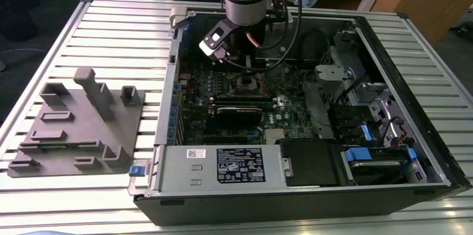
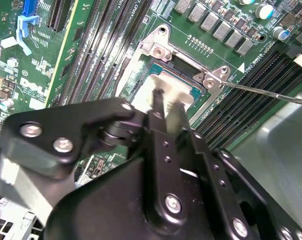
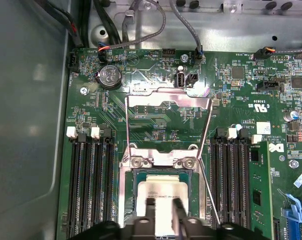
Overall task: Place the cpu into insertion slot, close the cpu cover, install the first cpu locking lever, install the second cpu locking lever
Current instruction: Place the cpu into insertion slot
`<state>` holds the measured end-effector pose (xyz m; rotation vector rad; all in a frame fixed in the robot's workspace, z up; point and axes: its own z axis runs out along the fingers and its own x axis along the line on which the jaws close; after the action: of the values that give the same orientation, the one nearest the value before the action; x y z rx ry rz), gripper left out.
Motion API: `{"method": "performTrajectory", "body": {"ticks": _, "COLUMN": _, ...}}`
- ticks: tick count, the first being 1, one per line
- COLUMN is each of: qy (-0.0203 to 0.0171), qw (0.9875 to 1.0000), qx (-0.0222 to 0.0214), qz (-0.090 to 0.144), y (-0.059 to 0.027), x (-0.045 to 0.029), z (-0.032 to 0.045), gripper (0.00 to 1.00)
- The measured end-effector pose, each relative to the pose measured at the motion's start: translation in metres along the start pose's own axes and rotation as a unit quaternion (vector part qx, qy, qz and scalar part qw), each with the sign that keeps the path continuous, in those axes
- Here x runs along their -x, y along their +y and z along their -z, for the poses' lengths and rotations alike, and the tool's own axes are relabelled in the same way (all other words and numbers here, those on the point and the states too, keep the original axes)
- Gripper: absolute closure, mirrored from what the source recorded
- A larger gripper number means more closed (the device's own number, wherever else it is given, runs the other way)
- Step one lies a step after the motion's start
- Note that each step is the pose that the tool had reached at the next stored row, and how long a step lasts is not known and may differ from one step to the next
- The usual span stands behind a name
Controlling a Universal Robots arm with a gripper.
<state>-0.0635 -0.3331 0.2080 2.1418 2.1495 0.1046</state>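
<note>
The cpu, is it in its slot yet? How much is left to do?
Nothing is finished yet. The cpu is right at the insertion slot, with the pincer at it. The cpu cover stands flipped open, and the locking levers are not latched.

cpu (image 3: 163,186) — dull silver-grey metal
</note>
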Motion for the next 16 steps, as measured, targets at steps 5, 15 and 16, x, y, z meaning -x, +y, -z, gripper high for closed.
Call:
{"method": "performTrajectory", "body": {"ticks": 5, "qy": 0.0000, "qw": 1.0000, "qx": -0.0001, "qz": 0.000, "y": 0.0000, "x": 0.0000, "z": 0.0000, "gripper": 0.90}}
{"method": "performTrajectory", "body": {"ticks": 15, "qy": 0.0000, "qw": 1.0000, "qx": -0.0013, "qz": 0.000, "y": 0.0000, "x": 0.0000, "z": 0.0000, "gripper": 0.89}}
{"method": "performTrajectory", "body": {"ticks": 16, "qy": 0.0001, "qw": 1.0000, "qx": -0.0013, "qz": 0.000, "y": 0.0000, "x": 0.0000, "z": 0.0000, "gripper": 0.89}}
